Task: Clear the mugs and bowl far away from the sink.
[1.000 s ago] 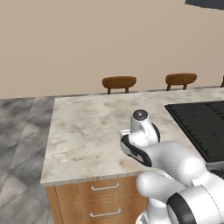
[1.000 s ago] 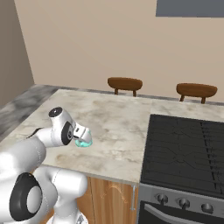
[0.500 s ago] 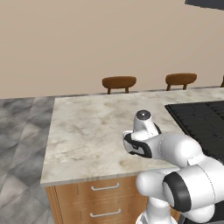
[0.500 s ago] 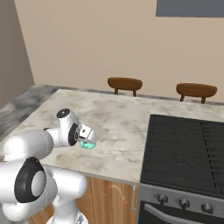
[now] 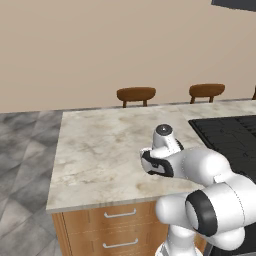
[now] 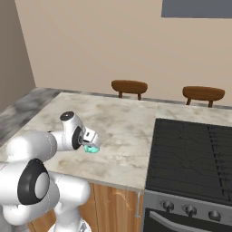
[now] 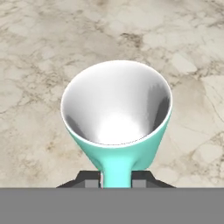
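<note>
Around us the marble counter lies open left and far; the black cooktop bounds our right.

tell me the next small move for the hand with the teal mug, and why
Probably open a little wider and back straight off. The teal mug looks set down on the marble counter beside the cooktop, with the hand closed narrowly on its handle, so releasing cleanly without tipping it seems the sensible step.

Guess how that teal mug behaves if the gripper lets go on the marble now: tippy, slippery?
The teal mug flares wide at the rim and narrows below, so probably tippy. Its surface looks smooth and glossy, likely slippery. The gripper pinches only the handle, so it may swing. The counter is flat.
</note>
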